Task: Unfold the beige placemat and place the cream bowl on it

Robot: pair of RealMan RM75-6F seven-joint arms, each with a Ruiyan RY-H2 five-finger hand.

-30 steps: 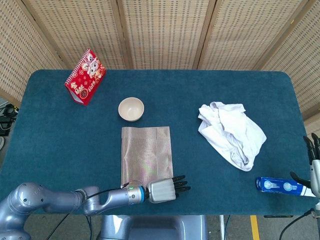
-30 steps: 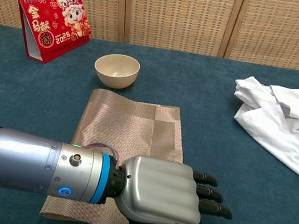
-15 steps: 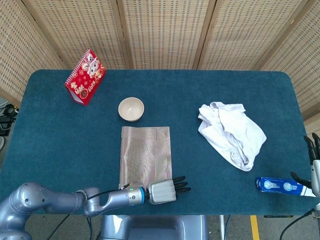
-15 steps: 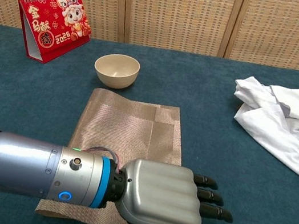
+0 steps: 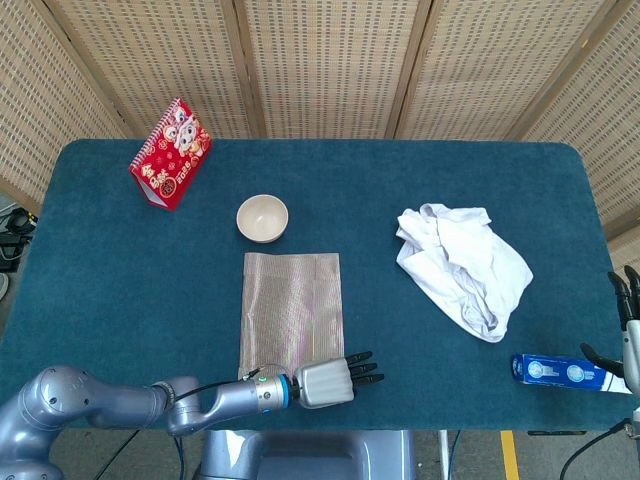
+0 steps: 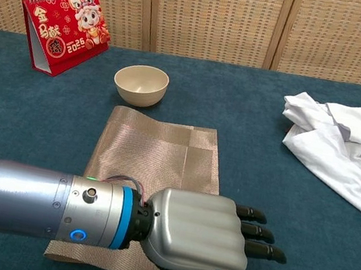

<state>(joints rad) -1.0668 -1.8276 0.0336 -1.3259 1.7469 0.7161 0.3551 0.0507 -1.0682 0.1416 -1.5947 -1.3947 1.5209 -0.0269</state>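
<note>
The folded beige placemat (image 5: 290,310) (image 6: 155,158) lies flat in the near middle of the blue table. Just beyond its far edge the cream bowl (image 5: 262,218) (image 6: 140,84) stands upright and empty. My left hand (image 5: 330,381) (image 6: 207,241) lies palm down over the mat's near right corner. Its fingers stretch out to the right and its thumb is tucked beneath, pinching the mat's edge. The contact itself is hidden under the palm. My right hand (image 5: 626,320) shows only at the far right edge of the head view, fingers apart, holding nothing.
A red desk calendar (image 5: 170,153) (image 6: 65,27) stands at the back left. A crumpled white cloth (image 5: 465,265) (image 6: 346,150) lies right of the mat. A blue package (image 5: 560,371) sits near the front right edge, next to my right hand.
My left hand has slid a little toward the near edge, and the mat's near end shifted with it, skewing slightly left. Bowl and right hand have not moved.
</note>
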